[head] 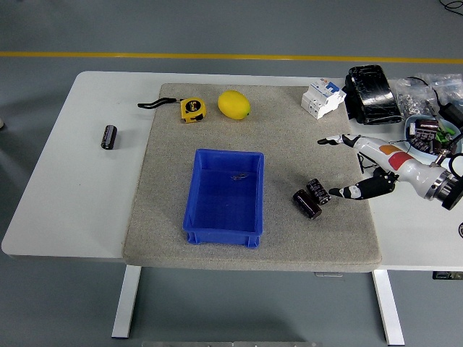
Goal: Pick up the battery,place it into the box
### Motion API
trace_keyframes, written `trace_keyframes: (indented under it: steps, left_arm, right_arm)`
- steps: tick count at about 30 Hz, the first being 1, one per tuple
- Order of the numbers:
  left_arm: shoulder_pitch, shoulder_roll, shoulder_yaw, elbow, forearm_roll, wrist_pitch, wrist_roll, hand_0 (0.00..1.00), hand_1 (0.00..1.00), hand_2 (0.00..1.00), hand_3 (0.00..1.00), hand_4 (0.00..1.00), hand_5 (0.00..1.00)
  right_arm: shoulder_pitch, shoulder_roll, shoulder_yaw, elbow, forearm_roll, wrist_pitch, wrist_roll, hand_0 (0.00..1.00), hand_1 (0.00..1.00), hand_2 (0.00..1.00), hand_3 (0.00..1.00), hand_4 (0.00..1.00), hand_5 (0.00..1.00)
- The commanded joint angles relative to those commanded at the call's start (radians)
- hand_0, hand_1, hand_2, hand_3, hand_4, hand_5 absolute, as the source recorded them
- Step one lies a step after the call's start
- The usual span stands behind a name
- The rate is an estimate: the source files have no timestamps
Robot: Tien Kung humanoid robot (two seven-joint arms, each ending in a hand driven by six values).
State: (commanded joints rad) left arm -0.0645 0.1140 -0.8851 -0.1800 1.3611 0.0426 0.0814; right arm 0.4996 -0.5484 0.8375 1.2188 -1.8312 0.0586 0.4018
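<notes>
Two black cylindrical batteries lie side by side on the grey mat, just right of the blue box. The box stands open-topped at the mat's middle and looks empty. A third black battery lies on the bare white table at the far left. My right hand comes in from the right edge, fingers spread, the other fingers pointing left above and the thumb low, a short gap right of the two batteries. It holds nothing. My left arm does not show.
A yellow tape measure and a yellow lemon lie at the mat's far side. A white circuit breaker, a black wrapped pack and a bowl of parts crowd the far right corner.
</notes>
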Motion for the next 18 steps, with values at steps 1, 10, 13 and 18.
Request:
trace_keyframes:
  steps: [1,10,13,18]
  left_arm:
    - [-0.001,0.000,0.001,0.000,0.000,0.000,0.000,0.649,0.676,0.752,0.709,0.666,0.717]
    - [-0.014,0.005,0.005,0.000,0.013,-0.015,0.000,0.649,0.675,0.748,0.708,0.664,0.713]
    - [-0.015,0.007,0.002,0.000,0.023,-0.020,0.001,0.649,0.675,0.748,0.708,0.664,0.713]
    - [-0.020,0.010,0.001,0.000,0.032,-0.025,0.002,0.649,0.673,0.746,0.708,0.664,0.713]
  right_arm:
    - [0.005,0.001,-0.006,-0.005,-0.013,0.000,0.001,0.857,0.799,0.827,0.821,0.886,0.211]
    - [0.098,0.045,-0.122,-0.102,-0.171,-0.013,0.013,0.854,0.792,0.817,0.828,0.884,0.180]
    - [0.117,0.062,-0.140,-0.124,-0.180,-0.014,0.014,0.854,0.792,0.817,0.828,0.884,0.180]
    - [0.142,0.086,-0.166,-0.155,-0.185,-0.020,0.019,0.853,0.789,0.816,0.824,0.878,0.173]
